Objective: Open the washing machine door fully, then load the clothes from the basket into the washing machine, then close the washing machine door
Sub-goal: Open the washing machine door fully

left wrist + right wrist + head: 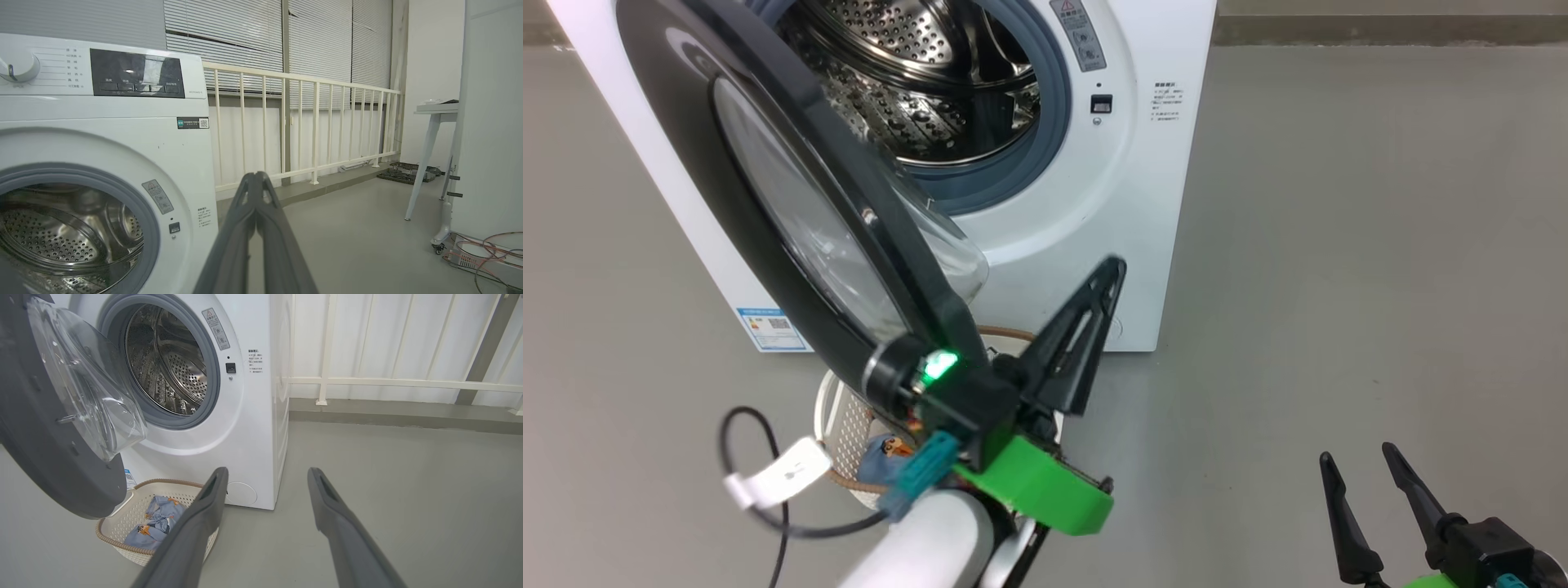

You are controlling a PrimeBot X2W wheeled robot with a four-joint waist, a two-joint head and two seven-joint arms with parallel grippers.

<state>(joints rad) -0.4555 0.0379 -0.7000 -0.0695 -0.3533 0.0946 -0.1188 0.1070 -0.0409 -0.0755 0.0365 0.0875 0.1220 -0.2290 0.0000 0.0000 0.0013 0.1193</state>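
Washing machine door (792,220) found open; clothes (157,524) unloaded in basket (135,506) before washing machine (253,428). Left gripper (256,177) pinched together, right gripper (267,473) spread.

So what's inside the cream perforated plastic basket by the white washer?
Crumpled light-blue garments with orange cartoon prints lie in it. The black-rimmed round door covers one corner of the basket, so anything there is hidden.

washing machine door (45,465): swung out at the left of the washing machine (253,428), over the basket (122,516)
basket: on the floor (388,477), just before the washing machine
clothes (157,522): in the basket
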